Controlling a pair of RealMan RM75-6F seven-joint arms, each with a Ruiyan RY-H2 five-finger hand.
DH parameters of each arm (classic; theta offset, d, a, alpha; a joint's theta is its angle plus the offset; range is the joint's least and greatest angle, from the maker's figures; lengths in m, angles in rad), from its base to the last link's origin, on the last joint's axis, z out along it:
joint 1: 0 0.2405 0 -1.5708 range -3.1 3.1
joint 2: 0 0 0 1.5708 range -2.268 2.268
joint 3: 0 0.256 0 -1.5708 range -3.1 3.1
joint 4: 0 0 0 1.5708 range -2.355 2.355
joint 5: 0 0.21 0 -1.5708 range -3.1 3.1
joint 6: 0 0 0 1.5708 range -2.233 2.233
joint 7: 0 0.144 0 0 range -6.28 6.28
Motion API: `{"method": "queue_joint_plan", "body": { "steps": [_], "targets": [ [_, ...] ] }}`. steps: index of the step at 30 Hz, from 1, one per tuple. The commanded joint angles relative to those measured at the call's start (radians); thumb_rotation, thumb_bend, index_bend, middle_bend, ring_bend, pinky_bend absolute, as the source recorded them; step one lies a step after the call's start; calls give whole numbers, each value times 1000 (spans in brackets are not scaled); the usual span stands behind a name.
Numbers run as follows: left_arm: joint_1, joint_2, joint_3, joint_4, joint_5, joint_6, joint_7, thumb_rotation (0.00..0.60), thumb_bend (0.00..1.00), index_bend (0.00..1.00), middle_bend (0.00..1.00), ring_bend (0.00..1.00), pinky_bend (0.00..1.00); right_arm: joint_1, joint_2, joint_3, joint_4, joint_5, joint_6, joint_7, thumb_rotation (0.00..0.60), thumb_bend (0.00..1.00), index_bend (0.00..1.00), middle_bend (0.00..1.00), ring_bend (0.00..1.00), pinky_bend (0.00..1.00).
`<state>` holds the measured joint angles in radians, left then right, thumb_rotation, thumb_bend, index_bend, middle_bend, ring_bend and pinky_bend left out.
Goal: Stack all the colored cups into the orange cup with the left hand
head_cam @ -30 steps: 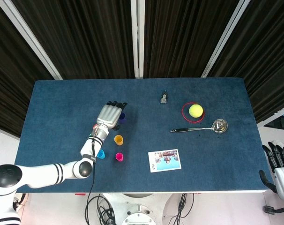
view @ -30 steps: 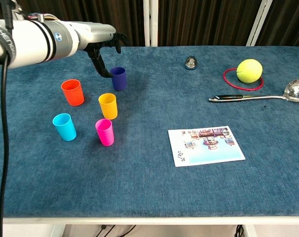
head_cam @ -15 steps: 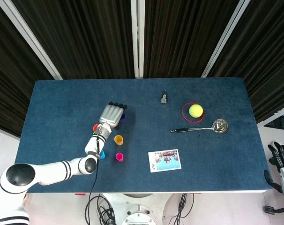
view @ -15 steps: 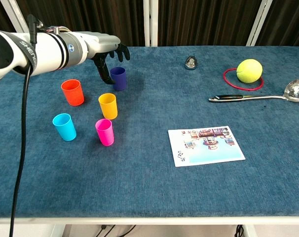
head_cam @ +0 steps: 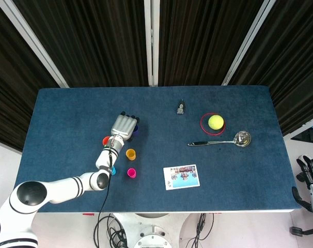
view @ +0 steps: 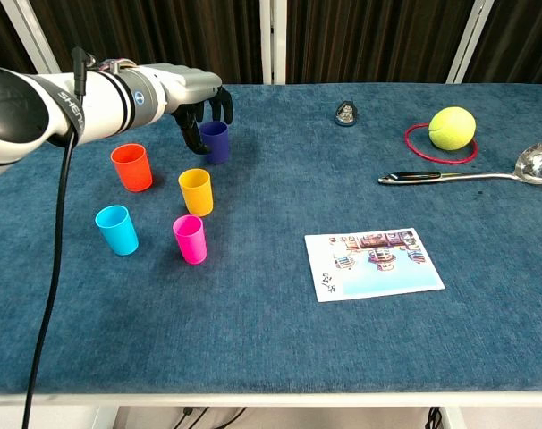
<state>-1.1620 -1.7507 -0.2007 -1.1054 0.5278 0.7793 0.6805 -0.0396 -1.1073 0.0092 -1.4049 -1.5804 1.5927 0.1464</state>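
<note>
From the head view, my left hand [head_cam: 124, 126] sits over the purple cup [head_cam: 135, 129], which peeks out at its 3 o'clock edge; from up here I cannot tell whether my fingers are touching it. The orange cup [head_cam: 106, 140] shows at the hand's 7 o'clock, half hidden by my wrist, the yellow cup [head_cam: 130, 153] lies at 5 o'clock, the pink cup [head_cam: 131, 172] further down at 6 o'clock, and a sliver of the blue cup [head_cam: 112, 170] pokes out beside my forearm. Off at 3 o'clock are a small dark clip [head_cam: 181, 108], a tennis ball [head_cam: 215, 122] inside a red ring [head_cam: 204, 127], a metal ladle [head_cam: 223, 140] and a picture card [head_cam: 182, 176]. My right hand [head_cam: 312, 175] hangs off the table [head_cam: 63, 108] at the frame's 4 o'clock edge, fingers apart and holding nothing. From the chest view, my left hand [view: 197, 94] has its dark fingers [view: 224, 104] curled down around the purple cup [view: 215, 142], thumb on its left side and fingertips over the rim; firm contact I cannot confirm. The cup stands upright on the blue cloth. The orange cup [view: 131, 167] is at its 8 o'clock, upright and apart, the yellow cup [view: 196, 191] at 6 o'clock, the pink cup [view: 190, 239] below that, and the blue cup [view: 116, 229] at 7 o'clock.
</note>
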Motion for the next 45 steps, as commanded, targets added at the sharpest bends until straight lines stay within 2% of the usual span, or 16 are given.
{"method": "queue_joint_plan", "body": {
  "steps": [1,7,17,26,32,37,42,45],
  "targets": [
    [0,-13,1,23,5,-12,-8,600,306,308,287,334,165,0,0,0,-1,-2,2,0,600,361,0,0,0,0],
    [6,-28,3,60,40,-16,-29,600,312,377,349,409,176,1,2,1,-1,0,-2,1,600,362,0,0,0,0],
    [18,-41,-12,75,87,-15,-68,600,311,426,397,447,177,3,0,1,-5,3,-8,-7,600,362,0,0,0,0],
    [29,-17,-61,28,42,-5,-97,600,312,434,405,452,178,3,0,1,-7,4,-11,-10,600,362,0,0,0,0],
    [43,68,-76,-106,27,56,-72,600,313,430,405,452,178,2,7,3,-11,5,-7,-12,600,362,0,0,0,0],
    [68,203,-83,-344,3,163,-14,600,313,429,405,452,179,-1,11,5,-18,8,-3,-11,600,362,0,0,0,0],
    [109,328,-60,-557,-20,261,32,600,313,438,406,452,179,-3,9,1,-18,5,-3,-20,600,362,0,0,0,0],
    [138,370,-36,-621,-18,285,25,600,312,439,406,452,178,-4,7,0,-20,3,-2,-27,600,362,0,0,0,0]
  ]
}}
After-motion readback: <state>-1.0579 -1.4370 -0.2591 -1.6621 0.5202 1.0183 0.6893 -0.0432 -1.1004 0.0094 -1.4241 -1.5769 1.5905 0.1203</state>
